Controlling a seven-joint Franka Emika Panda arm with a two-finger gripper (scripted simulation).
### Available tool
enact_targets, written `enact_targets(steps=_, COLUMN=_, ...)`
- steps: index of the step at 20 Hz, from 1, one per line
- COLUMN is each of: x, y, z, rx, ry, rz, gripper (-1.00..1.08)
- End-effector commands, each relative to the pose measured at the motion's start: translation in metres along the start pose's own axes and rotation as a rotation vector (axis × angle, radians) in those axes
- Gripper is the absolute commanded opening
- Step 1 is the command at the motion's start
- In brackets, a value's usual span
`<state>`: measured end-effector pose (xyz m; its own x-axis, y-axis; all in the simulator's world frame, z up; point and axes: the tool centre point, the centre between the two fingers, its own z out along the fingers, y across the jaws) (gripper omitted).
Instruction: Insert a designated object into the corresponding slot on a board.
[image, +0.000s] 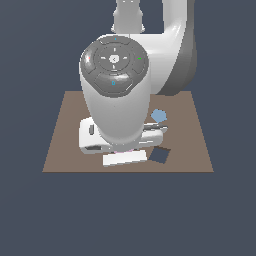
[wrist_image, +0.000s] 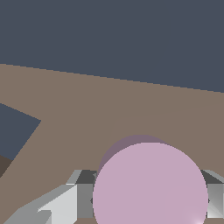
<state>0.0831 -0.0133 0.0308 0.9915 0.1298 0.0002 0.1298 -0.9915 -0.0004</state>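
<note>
So in the exterior shot the brown board (image: 60, 150) filled the middle of the frame, and the big white arm (image: 117, 100) sat dead center over it, blocking most of what was underneath. Just right of the arm, a bit above the board's middle, a blue pentagon (image: 158, 115) lay flat, and lower down, center-right, was the dark square hole (image: 160, 155). The wrist shot was more useful: the square hole (wrist_image: 15, 131) showed at the left edge, and the pale pink disc (wrist_image: 151, 186) took up the bottom center-right, with a grey finger (wrist_image: 59, 205) on each side touching it, so the gripper (wrist_image: 148, 199) was clamped on the disc, close above the board (wrist_image: 109, 105).
</note>
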Motion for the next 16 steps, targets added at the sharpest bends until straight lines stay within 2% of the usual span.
enact_targets(steps=1, x=0.000, y=0.005, z=-0.001, rx=0.000, ry=0.000, rz=0.031, gripper=-1.00)
enact_targets(steps=8, x=-0.004, y=0.025, z=-0.002, rx=0.000, ry=0.000, rz=0.189, gripper=-1.00)
enact_targets(steps=16, x=-0.020, y=0.062, z=-0.006, rx=0.000, ry=0.000, rz=0.483, gripper=-1.00)
